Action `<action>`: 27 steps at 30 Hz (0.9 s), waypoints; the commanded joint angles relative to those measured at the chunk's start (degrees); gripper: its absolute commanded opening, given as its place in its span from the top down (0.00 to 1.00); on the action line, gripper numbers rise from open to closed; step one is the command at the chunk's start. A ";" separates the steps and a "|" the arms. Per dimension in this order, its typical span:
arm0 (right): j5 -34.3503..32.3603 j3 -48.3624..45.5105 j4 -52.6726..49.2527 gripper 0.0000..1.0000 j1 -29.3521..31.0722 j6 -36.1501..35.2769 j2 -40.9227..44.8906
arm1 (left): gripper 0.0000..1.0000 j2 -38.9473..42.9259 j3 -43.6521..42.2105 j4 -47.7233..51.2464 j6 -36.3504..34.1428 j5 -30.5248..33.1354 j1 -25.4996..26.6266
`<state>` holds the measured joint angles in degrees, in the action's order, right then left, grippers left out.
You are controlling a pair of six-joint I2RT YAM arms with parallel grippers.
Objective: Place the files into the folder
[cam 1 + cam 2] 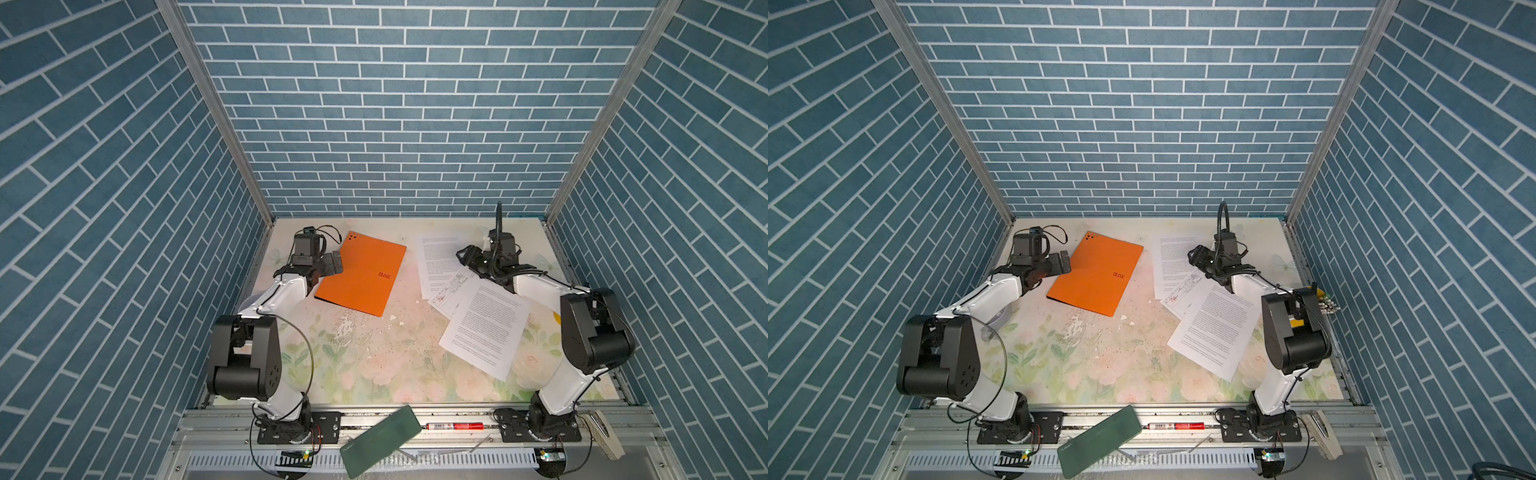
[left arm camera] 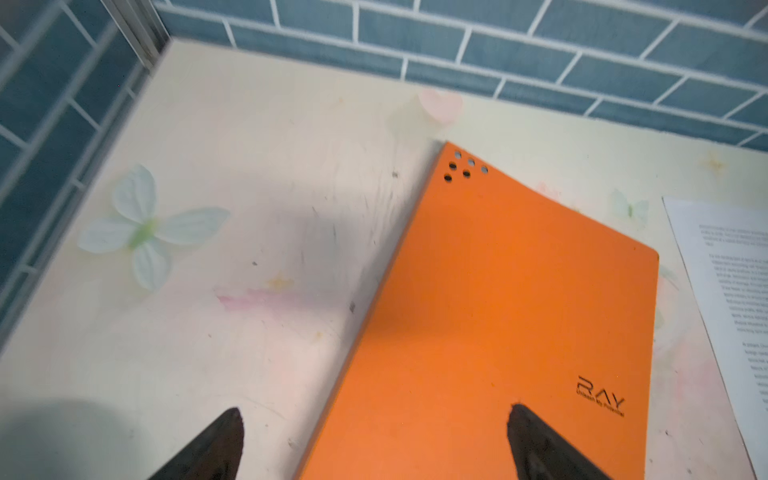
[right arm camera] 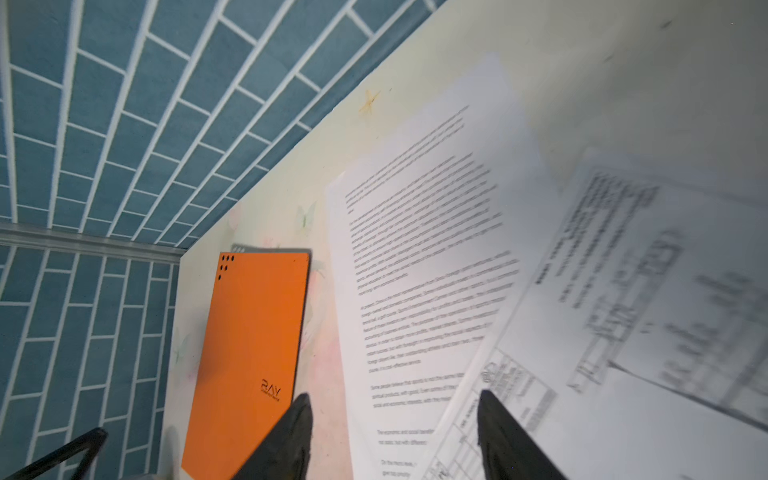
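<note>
The left fingers (image 2: 536, 446) are spread wide and hold nothing; they straddle one long edge of the flat rectangular orange folder (image 2: 498, 311), one tip over its cover close to the small dark logo, the other over bare worktop (image 2: 249, 249) just beside it, and whether either tip touches down I cannot tell. The folder lies closed and flat in the far left part of the worktop, slanted, its corner with the punched dots nearest the far edge. The right fingers (image 3: 286, 440) stand partly apart with nothing clamped between them, above the three loose white paper sheets (image 1: 486, 332) in the right part of the worktop: one tip is over the bare strip between the folder and the sheets, the other over the edge of the sheet of black line drawings (image 3: 519, 395), and the far sheet of dense print (image 3: 424, 232) runs beneath the gap. In both top views the drawing sheet laps over the far printed sheet, and a second printed sheet (image 1: 1214, 332) laps over the drawing sheet, reaching toward the front right. The worktop is pale with a faded flower print, scuffed in the middle; blue brick-pattern walls (image 1: 395, 104) close in three sides, and on the metal rail (image 1: 473, 413) at the front lie a dark green flat slab (image 1: 380, 440) and a red and white pen (image 1: 453, 426)
</note>
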<state>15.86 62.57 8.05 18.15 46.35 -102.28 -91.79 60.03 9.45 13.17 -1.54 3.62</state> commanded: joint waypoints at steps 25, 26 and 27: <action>1.85 22.43 -3.02 0.47 15.92 16.18 -21.40 | 0.01 -17.16 14.85 14.93 3.22 -5.84 -1.51; 2.02 22.78 -2.99 0.47 15.94 16.39 -21.83 | 0.01 -17.45 15.06 14.85 3.09 -6.35 -1.51; 2.39 23.47 -3.19 0.47 16.12 16.49 -22.57 | 0.01 -17.54 14.96 14.31 3.09 -7.05 -1.51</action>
<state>17.65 83.00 6.74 33.82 59.90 -122.78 -108.44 73.97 22.44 15.92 -7.20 2.48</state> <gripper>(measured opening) 0.533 0.991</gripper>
